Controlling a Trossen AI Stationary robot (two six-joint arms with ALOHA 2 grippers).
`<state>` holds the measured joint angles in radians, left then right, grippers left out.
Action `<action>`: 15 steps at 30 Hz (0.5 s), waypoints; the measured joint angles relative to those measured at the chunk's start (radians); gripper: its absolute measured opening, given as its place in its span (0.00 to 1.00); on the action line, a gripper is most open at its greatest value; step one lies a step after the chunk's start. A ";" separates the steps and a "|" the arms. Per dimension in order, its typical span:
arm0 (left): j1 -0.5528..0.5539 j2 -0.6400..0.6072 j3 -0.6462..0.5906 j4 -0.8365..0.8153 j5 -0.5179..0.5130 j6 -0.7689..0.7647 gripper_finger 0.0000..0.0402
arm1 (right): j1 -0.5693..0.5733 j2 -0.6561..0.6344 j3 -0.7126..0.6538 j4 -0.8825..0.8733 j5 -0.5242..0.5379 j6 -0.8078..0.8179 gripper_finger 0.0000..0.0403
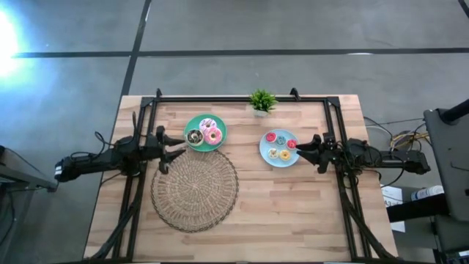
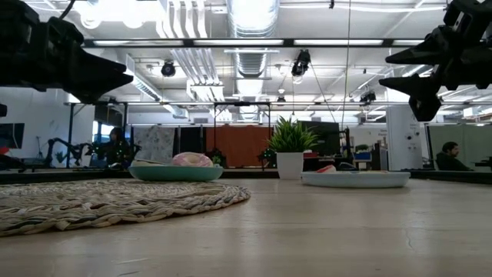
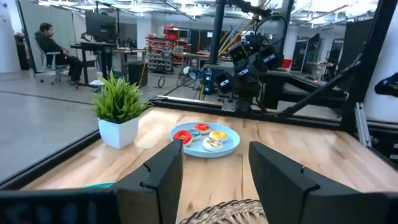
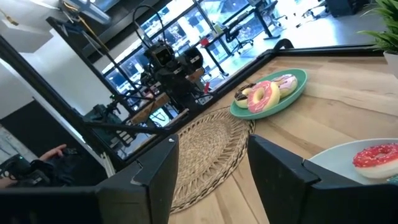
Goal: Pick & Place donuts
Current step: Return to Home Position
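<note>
On the round teal plate, just beside the big round woven mat, we see 3 larger ring donuts: dark brown, sprinkled pale pink and bright pink. 5 tiny donuts lie on the round light-blue plate. The left gripper and the right gripper hover partly open, holding nothing.

Grey concrete floor, exposed ceiling ducts, bright ceiling lights, seated person at a desk
</note>
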<state>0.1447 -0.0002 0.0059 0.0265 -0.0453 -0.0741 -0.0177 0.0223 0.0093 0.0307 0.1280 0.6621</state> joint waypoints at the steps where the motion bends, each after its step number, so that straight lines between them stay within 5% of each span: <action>1: -0.001 0.000 0.000 0.001 -0.001 -0.008 0.39 | 0.000 0.000 0.000 0.000 0.000 0.000 0.45; 15: -0.018 0.025 0.001 0.000 0.002 -0.013 0.39 | 0.000 -0.001 0.000 0.000 0.000 0.000 0.46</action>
<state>0.1272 0.0250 0.0072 0.0269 -0.0437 -0.0870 -0.0177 0.0216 0.0093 0.0303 0.1280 0.6621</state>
